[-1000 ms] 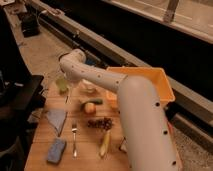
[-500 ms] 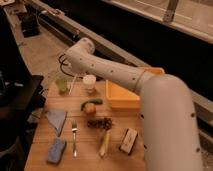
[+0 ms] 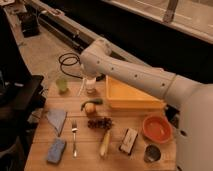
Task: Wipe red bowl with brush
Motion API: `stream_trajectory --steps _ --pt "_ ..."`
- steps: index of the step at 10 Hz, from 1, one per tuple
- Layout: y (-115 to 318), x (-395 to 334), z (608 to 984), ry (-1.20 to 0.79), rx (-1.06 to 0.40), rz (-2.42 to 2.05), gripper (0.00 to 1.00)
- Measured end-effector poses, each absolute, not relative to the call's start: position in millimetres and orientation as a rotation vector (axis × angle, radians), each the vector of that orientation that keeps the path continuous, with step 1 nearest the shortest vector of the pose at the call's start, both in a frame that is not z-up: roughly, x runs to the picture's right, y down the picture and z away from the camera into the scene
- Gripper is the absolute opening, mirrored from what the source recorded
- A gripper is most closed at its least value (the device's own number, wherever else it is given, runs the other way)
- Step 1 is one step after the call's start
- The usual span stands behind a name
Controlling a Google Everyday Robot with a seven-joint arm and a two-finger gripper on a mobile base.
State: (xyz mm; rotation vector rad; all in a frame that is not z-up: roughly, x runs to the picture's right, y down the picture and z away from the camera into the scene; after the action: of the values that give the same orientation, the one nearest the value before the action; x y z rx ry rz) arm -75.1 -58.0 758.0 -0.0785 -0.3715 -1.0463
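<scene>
Table: the pale wood table was crowded with small items.
Red bowl: the red bowl sat upright at 4 o'clock on the table, just in front of the yellow tub and well apart from the hand.
Hand: the hand hung over the table's 11 o'clock edge, closed tight.
Brush: the brush slanted just below the hand, beside a white cup. Whether it was gripped could not be told.
Room: dim, with a grey floor and a coiled black cable at 11 o'clock.
</scene>
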Motion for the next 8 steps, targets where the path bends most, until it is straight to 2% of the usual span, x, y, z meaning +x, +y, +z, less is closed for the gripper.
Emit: stream_trajectory --steps 4,8 --pt "-13 -40 722 -0.364 -0.149 -0.911 0.0" --pt "58 6 686 -0.328 -0.249 -0.709 0.0"
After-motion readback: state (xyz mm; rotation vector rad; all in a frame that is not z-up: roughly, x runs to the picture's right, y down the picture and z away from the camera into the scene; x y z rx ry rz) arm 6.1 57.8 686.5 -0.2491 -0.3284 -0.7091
